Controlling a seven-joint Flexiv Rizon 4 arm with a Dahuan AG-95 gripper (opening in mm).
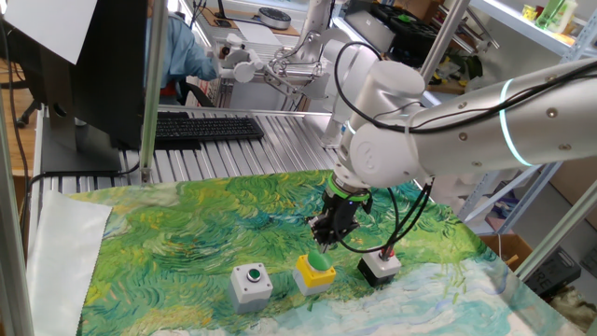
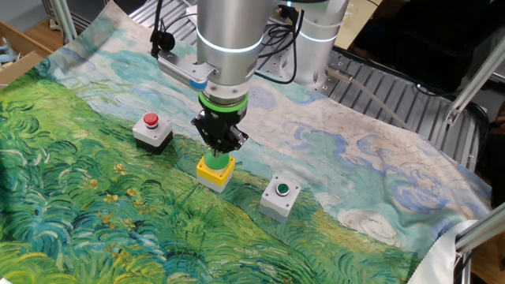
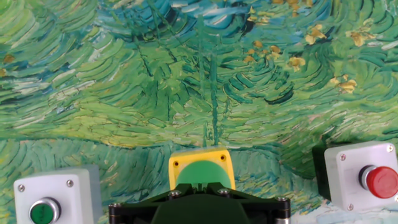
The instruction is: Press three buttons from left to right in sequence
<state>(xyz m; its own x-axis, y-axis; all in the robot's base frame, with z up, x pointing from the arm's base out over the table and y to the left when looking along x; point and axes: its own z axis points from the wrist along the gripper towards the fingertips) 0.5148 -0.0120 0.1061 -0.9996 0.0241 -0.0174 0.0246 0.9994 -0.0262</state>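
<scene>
Gripper: the black two-finger gripper point(image 2: 220, 144) on the white arm hangs directly over the middle box, its tip at or just above the green dome; the jaws are together, with nothing between them.
Middle box: the yellow plastic box with a large green dome point(image 2: 216, 169) sits between the other two, partly hidden by the gripper in the hand view.
Grey box: the grey plastic box with a small green button in a white ring point(image 2: 280, 196) stands near, at four o'clock from the yellow box in the other fixed view.
Black box: the black box with a white lid and small red button point(image 2: 152, 130) stands near, at ten o'clock.
Surface: a green-and-blue painted-landscape cloth point(image 2: 95, 221) covers the table under all three.
Background: a black keyboard point(image 1: 207, 128) lies on the ribbed metal bench point(image 1: 280, 140) beyond the cloth, well apart.
Containers: a cardboard box point(image 2: 20, 51) sits past the cloth's edge; its contents are unclear.
</scene>
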